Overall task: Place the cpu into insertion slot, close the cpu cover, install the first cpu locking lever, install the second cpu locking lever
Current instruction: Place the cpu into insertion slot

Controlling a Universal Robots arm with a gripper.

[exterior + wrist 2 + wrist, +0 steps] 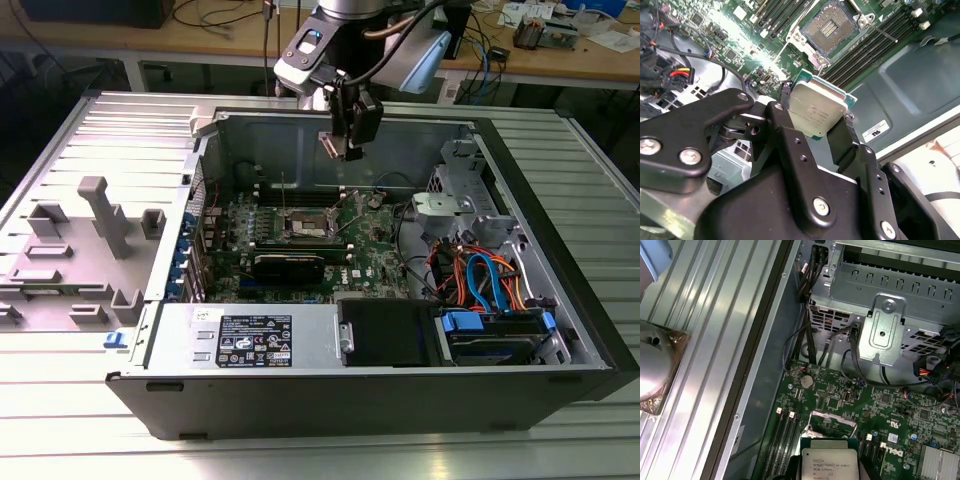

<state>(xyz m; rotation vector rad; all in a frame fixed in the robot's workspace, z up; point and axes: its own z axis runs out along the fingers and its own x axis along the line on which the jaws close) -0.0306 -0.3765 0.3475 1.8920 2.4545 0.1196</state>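
The pincer (346, 150) hangs over the open computer case (180, 350) on the ribbed counter (300, 455), clamped on two opposite edges of the cpu (816, 114). In the first wrist view the chip's lower edge is cut off. Inside the case, on the green motherboard (375, 250), the insertion slot (827, 29) lies uncovered, well below the chip. Orange and blue cables (480, 280) crowd the case's right end in the exterior view.

This looks like an electronics lab or workshop: wooden workbenches (585, 62) strewn with cables (488, 45) and loose electronics (545, 33) line the back, and an opened computer case (400, 385) lies on a ribbed metal table (300, 458).
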